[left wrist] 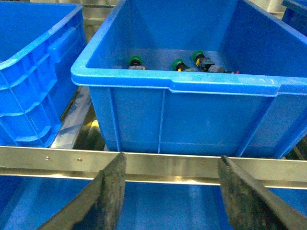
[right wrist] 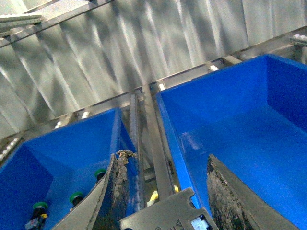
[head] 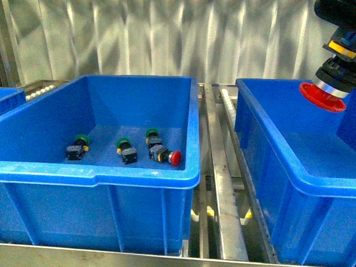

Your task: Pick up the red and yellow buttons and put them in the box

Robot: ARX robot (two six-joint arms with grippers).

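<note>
Front view: red button [head: 174,158] in crate [head: 111,169]

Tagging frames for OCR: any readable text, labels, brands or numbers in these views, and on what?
No text can be read in any view.
Metal bracket in the right wrist view: embossed marks, too blurred and cut off to read.
Blue crates and pushbuttons: no visible labels or print.
Red-capped button at the front view's upper right: no legible marking.
</note>
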